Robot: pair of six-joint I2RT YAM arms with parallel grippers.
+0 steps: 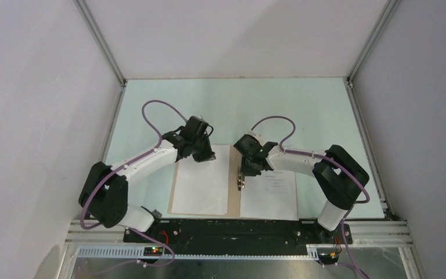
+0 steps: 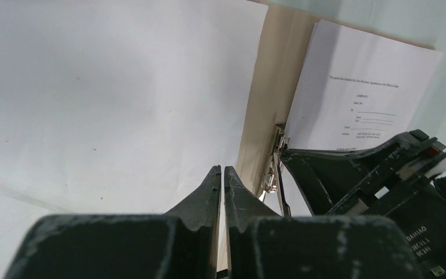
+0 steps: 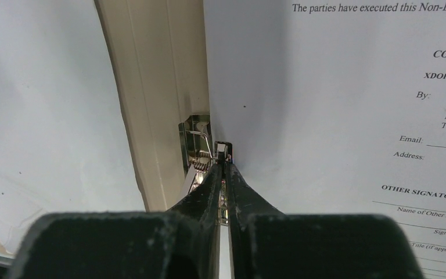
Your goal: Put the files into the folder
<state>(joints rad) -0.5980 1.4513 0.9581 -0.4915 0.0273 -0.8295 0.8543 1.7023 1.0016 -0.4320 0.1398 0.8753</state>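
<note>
Clip (image 3: 198, 157) on the folder (image 3: 151, 87) spine sits pinched in the right tool (image 3: 225, 168).

Right fingers (image 3: 206, 189) crowd the clip (image 3: 197, 139); far table (image 1: 238, 104) open.

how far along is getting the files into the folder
Done: the blank white paper sheet and the printed white paper sheet lie on the open tan cardboard folder. In hand: the right gripper pinches the small metal clip at its spine. To do, likely: secure the sheets, close the folder.
</note>
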